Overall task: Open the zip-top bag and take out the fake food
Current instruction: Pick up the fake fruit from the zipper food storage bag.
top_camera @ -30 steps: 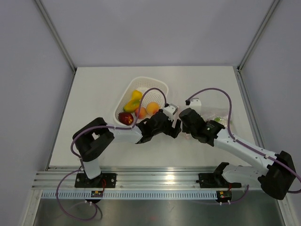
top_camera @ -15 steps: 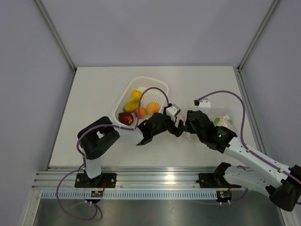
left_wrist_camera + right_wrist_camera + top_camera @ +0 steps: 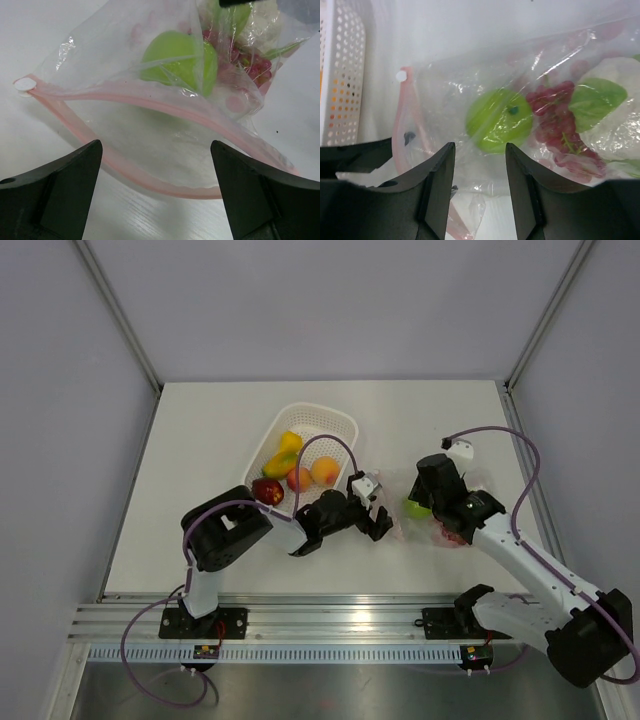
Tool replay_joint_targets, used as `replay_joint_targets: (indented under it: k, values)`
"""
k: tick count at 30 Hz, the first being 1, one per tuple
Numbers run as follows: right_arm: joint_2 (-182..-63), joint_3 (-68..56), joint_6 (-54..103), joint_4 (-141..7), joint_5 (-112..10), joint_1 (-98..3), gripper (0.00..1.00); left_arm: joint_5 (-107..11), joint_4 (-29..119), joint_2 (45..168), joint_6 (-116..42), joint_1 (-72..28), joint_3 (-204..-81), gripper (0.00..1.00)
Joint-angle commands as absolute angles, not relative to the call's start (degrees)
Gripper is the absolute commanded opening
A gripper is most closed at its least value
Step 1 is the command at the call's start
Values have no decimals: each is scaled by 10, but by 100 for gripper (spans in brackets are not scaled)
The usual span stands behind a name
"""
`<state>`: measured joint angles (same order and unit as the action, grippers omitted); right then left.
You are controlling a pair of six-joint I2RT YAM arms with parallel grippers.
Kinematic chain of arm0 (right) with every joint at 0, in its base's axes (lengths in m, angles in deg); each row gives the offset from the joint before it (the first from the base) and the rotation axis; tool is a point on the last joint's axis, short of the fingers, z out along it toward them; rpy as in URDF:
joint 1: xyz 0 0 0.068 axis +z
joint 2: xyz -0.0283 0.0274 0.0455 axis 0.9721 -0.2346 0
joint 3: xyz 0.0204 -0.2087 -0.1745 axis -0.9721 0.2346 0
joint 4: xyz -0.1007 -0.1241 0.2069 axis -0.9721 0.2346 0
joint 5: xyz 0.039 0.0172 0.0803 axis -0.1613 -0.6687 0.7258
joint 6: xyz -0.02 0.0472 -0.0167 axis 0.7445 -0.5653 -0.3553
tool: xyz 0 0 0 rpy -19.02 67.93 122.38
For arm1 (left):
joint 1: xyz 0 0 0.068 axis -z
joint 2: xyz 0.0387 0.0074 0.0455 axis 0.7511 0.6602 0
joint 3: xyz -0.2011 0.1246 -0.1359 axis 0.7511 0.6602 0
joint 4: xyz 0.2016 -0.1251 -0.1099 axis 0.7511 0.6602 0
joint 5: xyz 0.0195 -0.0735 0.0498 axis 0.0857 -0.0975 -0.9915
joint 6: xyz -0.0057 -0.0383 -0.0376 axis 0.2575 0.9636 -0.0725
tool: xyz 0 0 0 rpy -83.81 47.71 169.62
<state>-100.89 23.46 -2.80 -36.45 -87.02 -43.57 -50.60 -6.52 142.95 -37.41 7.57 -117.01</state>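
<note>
your left hand is spread wide and has hold of nothing. its two fingers stand on either side of the mouth of the zip-top bag, low over the bench. the pink zip strip is parted, and its two halves bow away from each other, so the mouth gapes toward that hand.

your right hand is about half open and hangs over the bag from the other side. nothing is clamped between its fingers as far as you can see, and through the gap you look down on the plastic.

the bag lies crumpled on the bench, to the right of the white basket and between the two hands. inside it are the green apple nearest the mouth, a dark red bunch touching it, and a pale leafy piece further back.

in the basket lie a red apple, an orange and a yellow piece.
</note>
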Motion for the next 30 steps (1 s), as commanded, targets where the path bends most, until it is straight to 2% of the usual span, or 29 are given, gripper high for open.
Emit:
replay_joint_targets:
  k: [1,9,13,19,30]
  values:
    - [-1011,200,-59,-374,-850,-477,52,-498,-145,1425,-394,77,-1173,94]
    - [-1134,128,-94,-318,-855,-525,52,-505,-124,1418,-392,77,-1178,99]
    - [-1136,164,-99,-356,-823,-551,51,-502,-122,1414,-395,78,-1178,99]
    - [-1116,201,-112,-370,-847,-561,52,-491,-111,1408,-416,85,-1185,99]
    - [-1178,224,-119,-396,-799,-579,48,-481,-73,1422,-445,104,-1213,99]
